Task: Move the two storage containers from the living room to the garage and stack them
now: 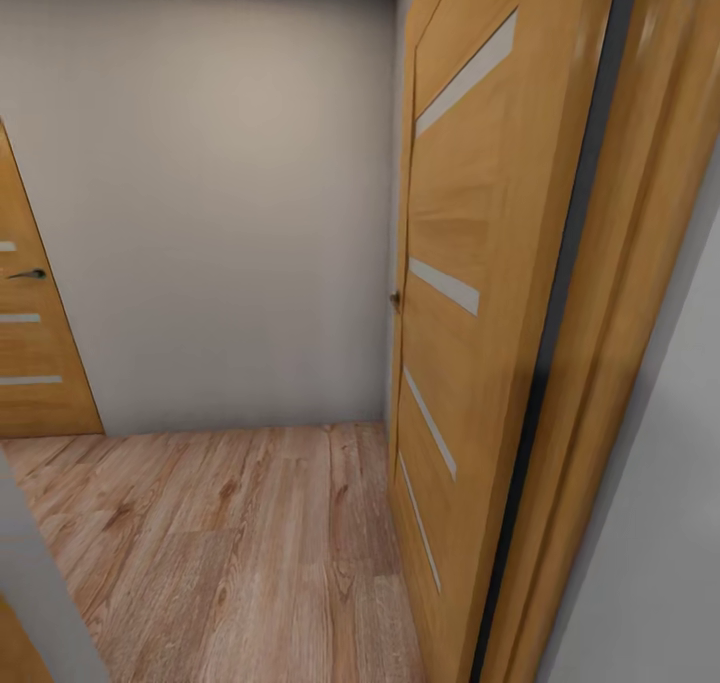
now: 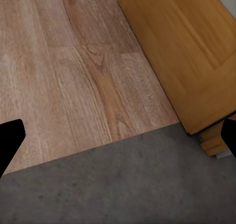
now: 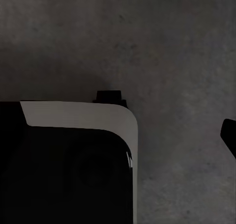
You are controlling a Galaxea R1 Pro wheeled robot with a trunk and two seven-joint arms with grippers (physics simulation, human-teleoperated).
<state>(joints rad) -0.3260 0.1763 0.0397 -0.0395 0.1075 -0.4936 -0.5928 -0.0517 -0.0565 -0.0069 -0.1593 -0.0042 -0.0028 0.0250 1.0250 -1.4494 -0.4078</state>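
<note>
No orange-red container is seen; the robot is judged to be in transit at a doorway. The left gripper (image 2: 118,138) is spread wide and empty above the seam where wood-plank floor (image 2: 64,71) meets concrete floor (image 2: 123,184), the oak door (image 1: 480,293) just beside it. Whether the right gripper (image 3: 228,135) is spread cannot be told. The base should be steered clear of the door.

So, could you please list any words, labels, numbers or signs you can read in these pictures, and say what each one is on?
There is no readable text in any view.
The open wooden door carries only plain pale inlay strips, no lettering.
The second door at the left is the same: strips and a dark handle.
The wall, the wood-plank floor and the grey concrete floor are unmarked.
The white-and-black robot part shows no label.
</note>
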